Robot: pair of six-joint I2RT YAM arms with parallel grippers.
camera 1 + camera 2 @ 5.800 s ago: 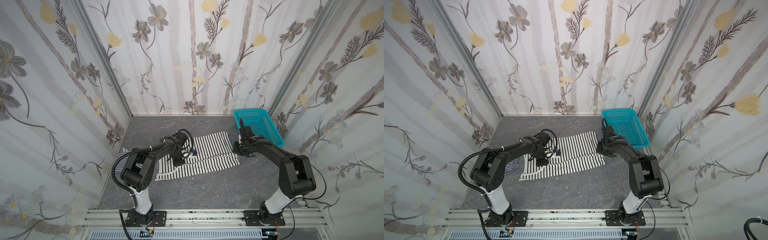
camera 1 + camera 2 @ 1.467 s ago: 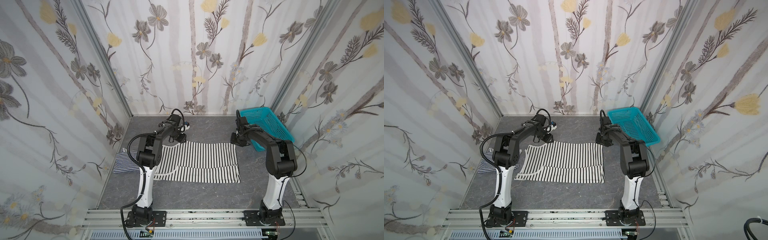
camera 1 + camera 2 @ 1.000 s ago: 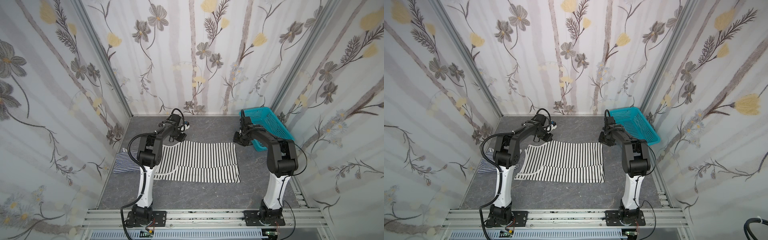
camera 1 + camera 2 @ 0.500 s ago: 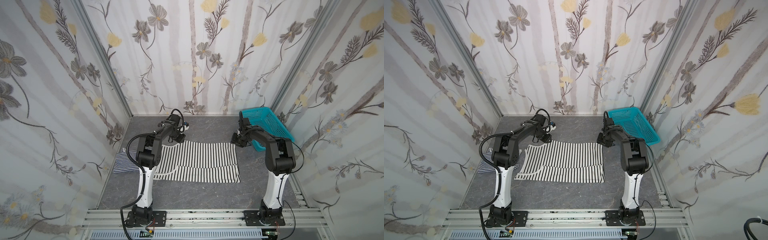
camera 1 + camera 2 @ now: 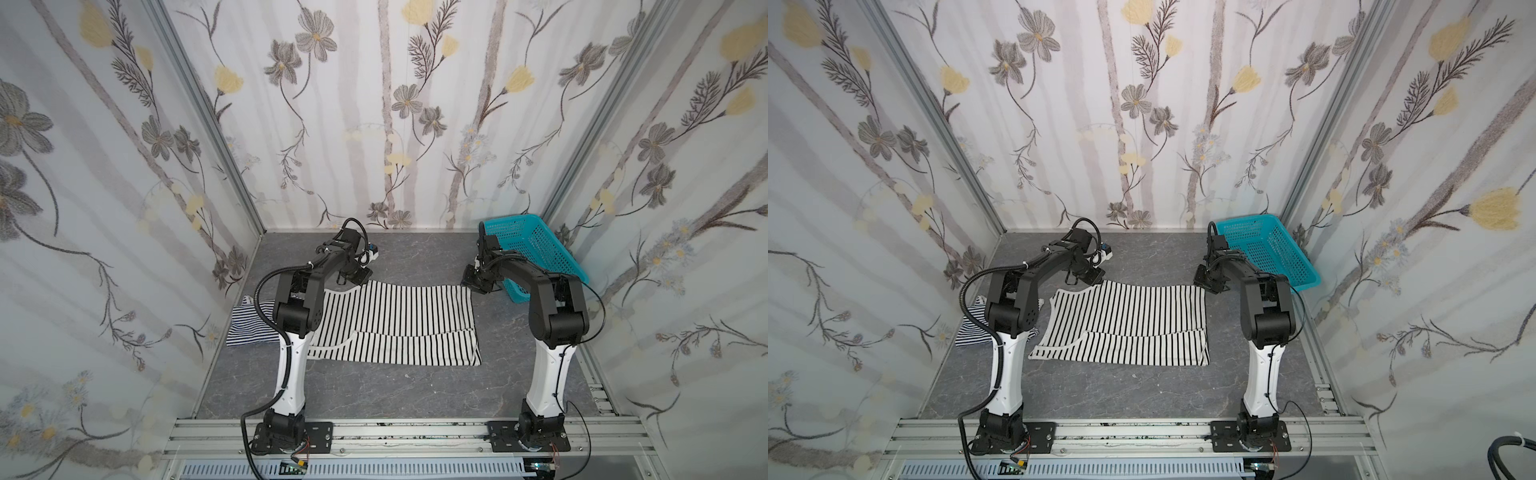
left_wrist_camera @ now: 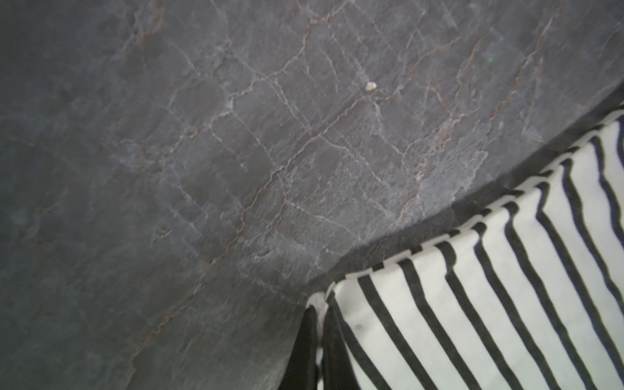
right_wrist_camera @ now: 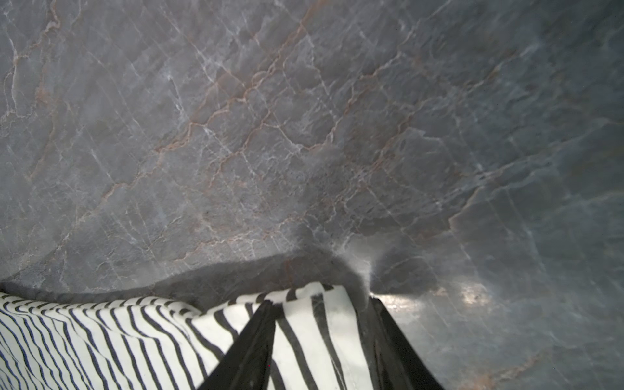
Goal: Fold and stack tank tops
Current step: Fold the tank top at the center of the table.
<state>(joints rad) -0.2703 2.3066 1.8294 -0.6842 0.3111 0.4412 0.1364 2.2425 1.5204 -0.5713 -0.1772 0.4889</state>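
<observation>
The wide-striped tank top [image 5: 395, 320] [image 5: 1129, 320] lies spread flat across the middle of the counter [image 5: 374, 386], with a second layer of it lying over the part nearer the robot. Its far edge runs almost straight from left to right between the two arms.

The left tool [image 5: 352, 277] [image 6: 319, 337] sits low at the far left corner of that edge. Its jaws are closed tight, and the left wrist view shows a thin pinch of striped cloth between them. The right tool [image 5: 473, 285] [image 7: 317, 337] is at the far right corner. Its jaws stand partly apart with the corner of the same top bunched between them and raised a little off the counter, casting a shadow.

The fine-striped tank top [image 5: 249, 324] [image 5: 971, 328] lies crumpled by the left wall, just left of the wide-striped one and partly hidden by the left arm.

The teal basket [image 5: 536, 253] sits tilted in the far right corner, close behind the right arm; whether the two touch cannot be told.

A bare band of counter lies between the top's far edge and the back wall. A wider bare band lies between its straight near edge and the rail [image 5: 415, 432] that carries the arm bases. Right of the top's right edge, a narrow lane of counter runs past the right arm.
</observation>
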